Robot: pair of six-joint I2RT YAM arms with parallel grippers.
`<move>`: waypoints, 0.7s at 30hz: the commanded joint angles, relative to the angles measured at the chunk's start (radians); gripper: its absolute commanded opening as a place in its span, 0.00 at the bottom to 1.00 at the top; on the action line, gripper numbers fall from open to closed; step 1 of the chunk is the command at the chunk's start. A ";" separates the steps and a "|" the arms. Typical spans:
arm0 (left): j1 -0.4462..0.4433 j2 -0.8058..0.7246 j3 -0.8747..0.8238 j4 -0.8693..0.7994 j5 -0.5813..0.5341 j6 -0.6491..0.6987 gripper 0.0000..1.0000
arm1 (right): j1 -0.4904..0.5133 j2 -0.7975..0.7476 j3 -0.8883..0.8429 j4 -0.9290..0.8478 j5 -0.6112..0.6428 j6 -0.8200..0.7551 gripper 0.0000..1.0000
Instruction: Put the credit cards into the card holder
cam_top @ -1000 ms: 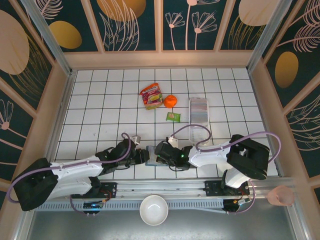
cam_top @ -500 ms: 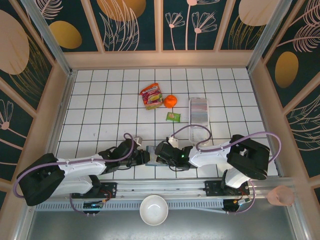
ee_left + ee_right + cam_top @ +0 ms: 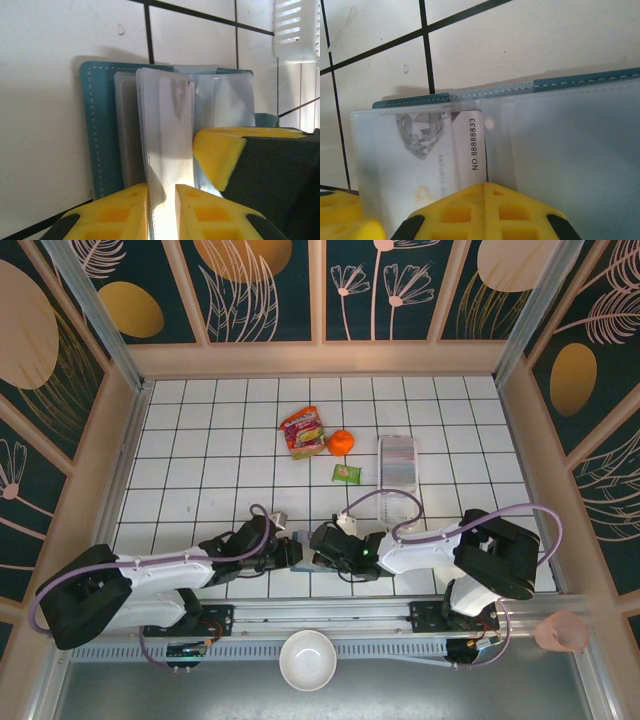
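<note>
Tools from both arms meet at the card holder (image 3: pixel 102 135), which lies open on the white tiled table (image 3: pixel 200 470) near its front edge. The left tool (image 3: pixel 162 195) is part open around one clear sleeve (image 3: pixel 167 125) of the holder, standing upright between its fingers. The right tool (image 3: pixel 485 200), fingers closed together, presses on a flat sleeve (image 3: pixel 560 150) beside a card (image 3: pixel 462 145) printed 88888833.

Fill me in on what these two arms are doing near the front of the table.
Both arms are working on the open teal card holder. The left gripper has a clear sleeve of it upright between its part-open fingers, while the shut right gripper presses down beside it. A numbered card lies inside a sleeve; whether it is fully seated is unclear.
</note>
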 commanded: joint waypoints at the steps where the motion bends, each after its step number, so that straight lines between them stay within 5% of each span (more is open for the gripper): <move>1: -0.003 -0.022 0.026 0.010 0.026 -0.004 0.19 | -0.009 0.018 -0.036 -0.076 -0.022 0.012 0.00; 10: -0.004 -0.026 0.016 -0.004 0.010 -0.003 0.14 | -0.008 -0.023 -0.003 -0.095 -0.002 -0.030 0.03; 17: -0.003 -0.034 -0.004 -0.036 -0.046 0.003 0.15 | -0.007 -0.126 0.085 -0.178 0.056 -0.113 0.31; 21: -0.003 -0.020 -0.004 -0.026 -0.043 0.005 0.15 | -0.007 -0.180 0.078 -0.267 0.094 -0.105 0.39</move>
